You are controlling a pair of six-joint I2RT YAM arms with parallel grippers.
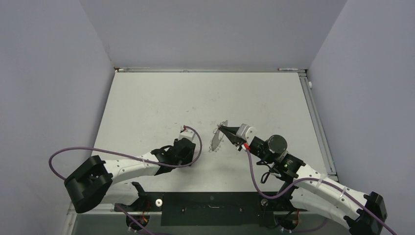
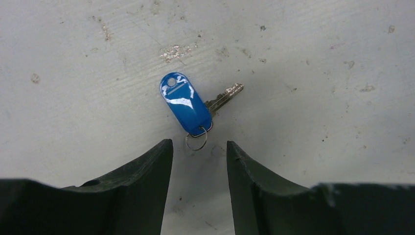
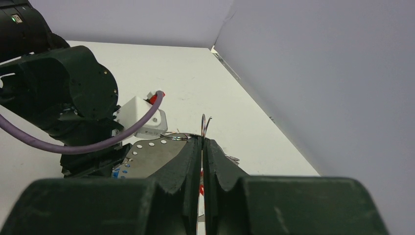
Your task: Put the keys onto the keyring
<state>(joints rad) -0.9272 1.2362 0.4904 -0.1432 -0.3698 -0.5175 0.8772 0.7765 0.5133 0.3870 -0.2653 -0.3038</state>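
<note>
Right claw (image 3: 202, 139): closed tight on the rim of the keyring (image 1: 217, 139), which it holds on edge near the middle of the table (image 1: 147, 98), its face turned toward the left arm. Whether the lower edge touches the table cannot be told. Judged purpose: to present the rim where a key can be brought to it.

Left claw (image 2: 199, 143): fingers partly spread and gripping nothing, low over the table. The blue key (image 2: 185, 104) lies flat just ahead of the gap, apparently lined up for a pickup.

Blue key: a glossy oblong plastic head with a hole at the far end. A short silvery blade juts out sideways, and a small wire ring (image 2: 196, 142) sits at the near end.

Keyring: thin and silvery, with small holes along its edge.

Red key: not identified with certainty.
</note>
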